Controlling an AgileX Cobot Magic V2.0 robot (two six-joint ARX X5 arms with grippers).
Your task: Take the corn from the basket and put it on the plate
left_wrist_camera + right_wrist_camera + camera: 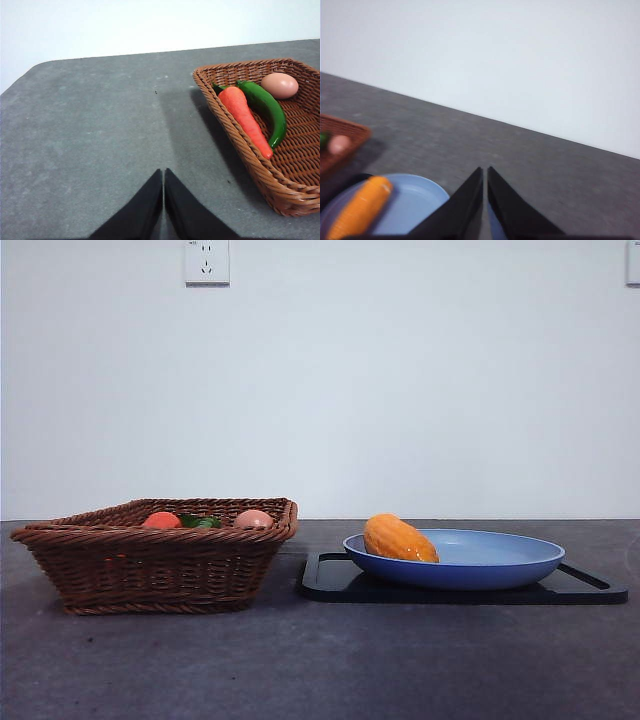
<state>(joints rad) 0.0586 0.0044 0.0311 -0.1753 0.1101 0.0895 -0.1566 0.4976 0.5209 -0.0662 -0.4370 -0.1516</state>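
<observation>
The orange-yellow corn (pixel 399 538) lies on the blue plate (pixel 500 562), at its left side toward the basket; the right wrist view shows the corn (pixel 361 206) on the plate (pixel 415 200) too. The brown wicker basket (pixel 150 565) stands at the left. My right gripper (pixel 485 172) is shut and empty, raised beside the plate. Over bare table beside the basket (pixel 240 137), my left gripper (pixel 163 174) is shut with nothing in it. Neither arm shows in the front view.
In the basket lie an orange carrot (pixel 245 117), a green pepper (pixel 267 110) and a tan-pink egg (pixel 280 85). A flat black tray (pixel 590 588) sits under the plate. A white wall with an outlet (pixel 207 262) stands behind the table.
</observation>
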